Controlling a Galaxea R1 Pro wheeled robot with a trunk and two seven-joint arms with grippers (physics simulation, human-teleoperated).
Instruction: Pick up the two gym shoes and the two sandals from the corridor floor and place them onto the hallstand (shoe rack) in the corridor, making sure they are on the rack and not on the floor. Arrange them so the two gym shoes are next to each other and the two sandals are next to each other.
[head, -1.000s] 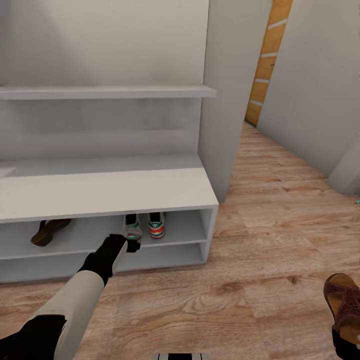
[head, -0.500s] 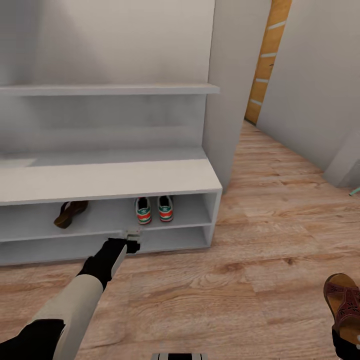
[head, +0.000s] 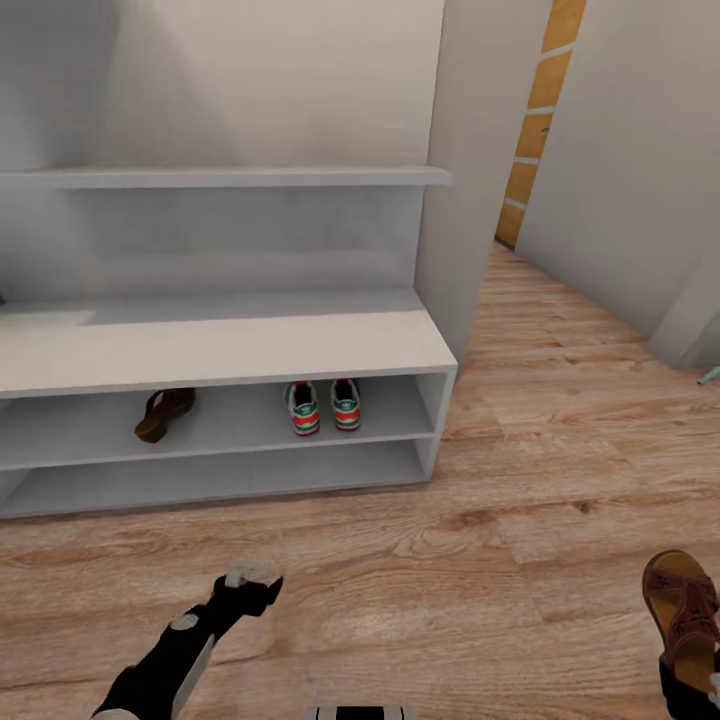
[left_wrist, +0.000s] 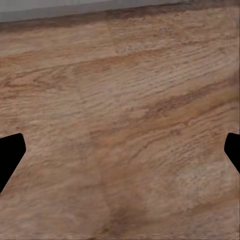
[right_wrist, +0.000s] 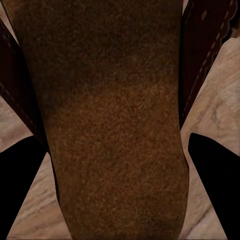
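Observation:
The two gym shoes (head: 303, 408) (head: 346, 404) stand side by side, heels outward, on the upper open shelf of the hallstand (head: 220, 352). One dark brown sandal (head: 165, 413) lies on the same shelf, well to their left. My left gripper (head: 250, 585) (left_wrist: 120, 155) hangs low over the corridor floor (head: 520, 480) in front of the rack, open and empty, its fingertips (left_wrist: 10, 152) far apart. At the lower right, my right gripper (head: 688, 692) (right_wrist: 120, 165) is shut on the second sandal (head: 685, 605) (right_wrist: 110, 115), held above the floor.
A grey wall panel (head: 480, 180) rises at the rack's right end. To the right of it the corridor runs back toward an orange-brown door (head: 535, 120). The rack's lower shelf (head: 220, 478) and its bench top hold nothing. Bare floor lies between me and the rack.
My left gripper has drawn back from the shelf and dropped toward the floor, leaving the left gym shoe beside the other. The view has shifted as I backed off. The right gripper still holds its sandal.

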